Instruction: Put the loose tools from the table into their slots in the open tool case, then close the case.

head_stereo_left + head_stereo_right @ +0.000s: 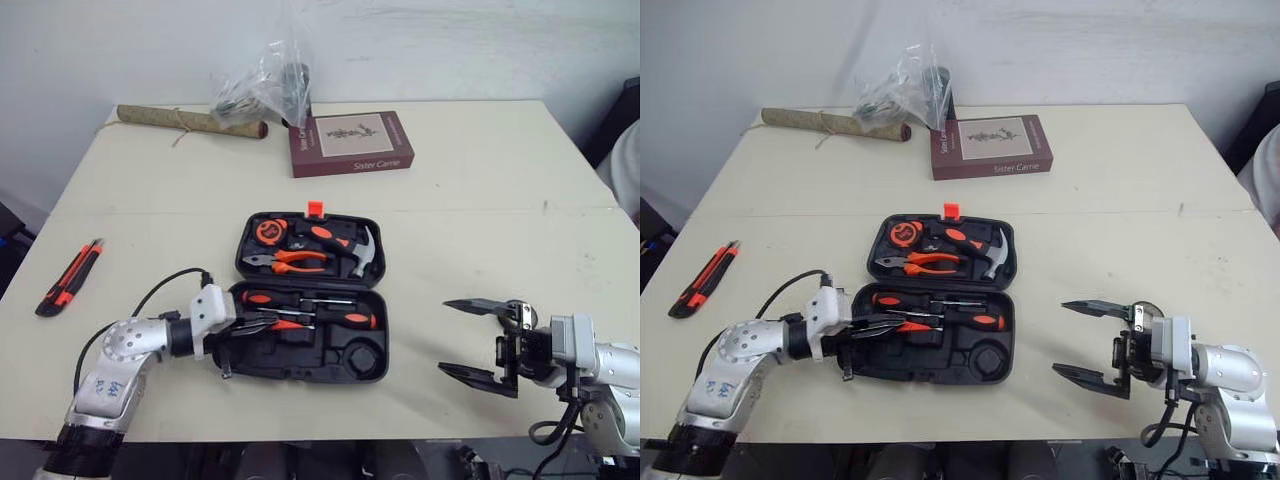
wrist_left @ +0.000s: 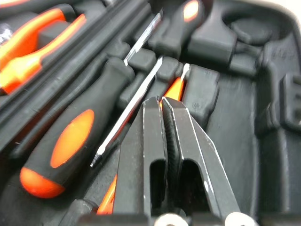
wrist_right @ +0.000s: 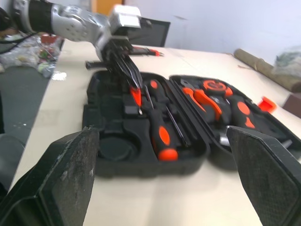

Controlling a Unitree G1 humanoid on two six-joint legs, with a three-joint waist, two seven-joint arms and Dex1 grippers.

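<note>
**Orange-handled driver in its slot; case not yet shut**

Black plastic tool case (image 1: pixel 300 378) lies open mid-table. Left gripper (image 1: pixel 258 324) is shut and empty over a small orange-handled screwdriver (image 3: pixel 135 96) in the near half's slots, beside a large black-and-orange screwdriver (image 2: pixel 66 141). Right gripper (image 1: pixel 443 336) is spread wide and empty, right of the case. Progress is judged partial: an orange-and-black utility knife (image 1: pixel 68 277) lies loose well left of the case, and the lid is not closed. The knife is seen from the head views. The shut gripper is seen side-on from the right wrist view.

Open black tool case (image 1: pixel 310 358) mid-table; orange-black cutter (image 1: pixel 68 277), perhaps a utility knife, loose far left.
</note>
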